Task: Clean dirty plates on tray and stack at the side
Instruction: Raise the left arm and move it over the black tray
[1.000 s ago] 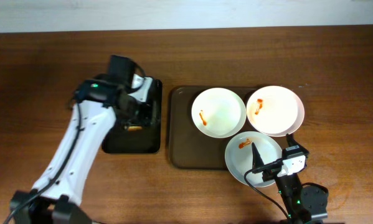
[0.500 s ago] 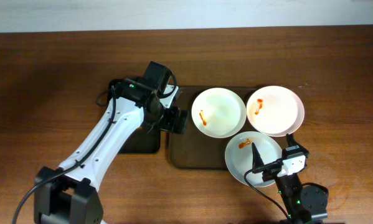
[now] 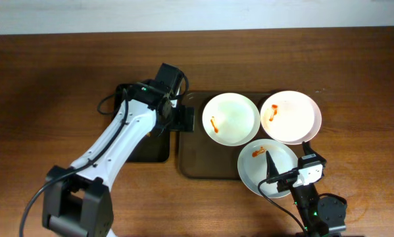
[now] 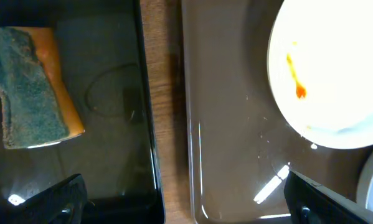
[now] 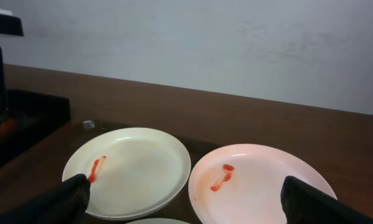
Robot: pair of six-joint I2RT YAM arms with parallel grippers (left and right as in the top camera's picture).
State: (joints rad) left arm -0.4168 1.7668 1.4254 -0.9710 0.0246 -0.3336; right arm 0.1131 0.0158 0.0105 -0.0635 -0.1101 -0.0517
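Note:
Three white plates with red smears lie on the brown tray (image 3: 195, 155): one at the back left (image 3: 231, 118), one at the back right (image 3: 291, 117), one in front (image 3: 266, 168). My left gripper (image 3: 183, 122) hovers open and empty over the gap between the tray's left rim (image 4: 192, 124) and a black tray (image 4: 105, 124); the back-left plate (image 4: 335, 68) is to its right. My right gripper (image 3: 275, 172) stands open and empty over the front plate. In the right wrist view it (image 5: 189, 199) faces both back plates (image 5: 136, 171) (image 5: 254, 186).
A green-and-orange sponge (image 4: 33, 87) lies in the black tray (image 3: 141, 148), left of the brown tray. Bare wooden table (image 3: 52, 99) runs to the left and along the back, with a pale wall (image 5: 205, 43) behind it.
My left arm has swung right, from over the black tray to the brown tray's left edge, and its jaws have widened. The sponge stays in the black tray. The right arm is still.

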